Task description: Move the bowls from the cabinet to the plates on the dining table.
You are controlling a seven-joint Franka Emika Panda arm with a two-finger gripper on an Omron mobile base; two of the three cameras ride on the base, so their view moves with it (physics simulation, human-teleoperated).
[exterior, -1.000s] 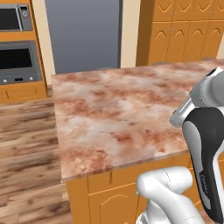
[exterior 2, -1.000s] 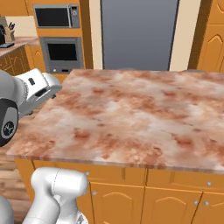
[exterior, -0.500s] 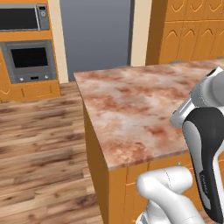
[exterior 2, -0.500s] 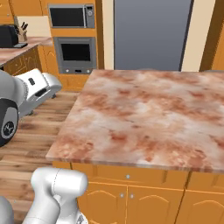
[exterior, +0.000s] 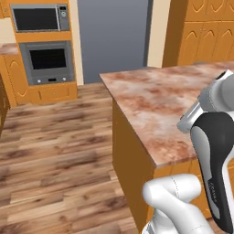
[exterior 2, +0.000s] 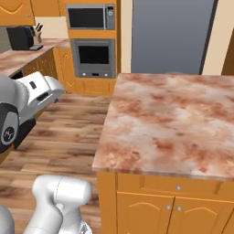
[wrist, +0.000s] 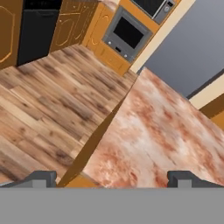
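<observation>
Two dark fingertips (wrist: 41, 178) of our gripper (wrist: 114, 179) rise at the bottom of the hand view, set far apart, so the jaws stand spread wide with nothing between them. Just beyond them we see the near corner of the dining table (wrist: 162, 131), its reddish-pink marbled stone top running away from us, with wooden floor (wrist: 48, 109) off to one side.

From the right base view, our white arm (exterior 2: 27, 98) sits at the lower left, beside the table's near left corner. We see orange wood doors (exterior 2: 144, 215) with small silver knobs under the stone top there. From the left base view the arm (exterior: 215, 151) rises at the lower right, in front of the table's near edge, and the table's orange side panel (exterior: 130, 160) drops to the plank floor.

Farther off, past the floor, we see a built-in oven (exterior 2: 94, 57) with a microwave (exterior 2: 91, 17) above it, both set in orange wood. Beside them stands a tall grey panel (exterior 2: 171, 34), possibly a fridge. At the far left of the right base view, a narrower stone counter (exterior 2: 20, 57) carries a dark appliance (exterior 2: 20, 37) and what looks like a knife block (exterior 2: 38, 34). Tall orange cupboards (exterior: 205, 32) stand behind the table in the left base view.
</observation>
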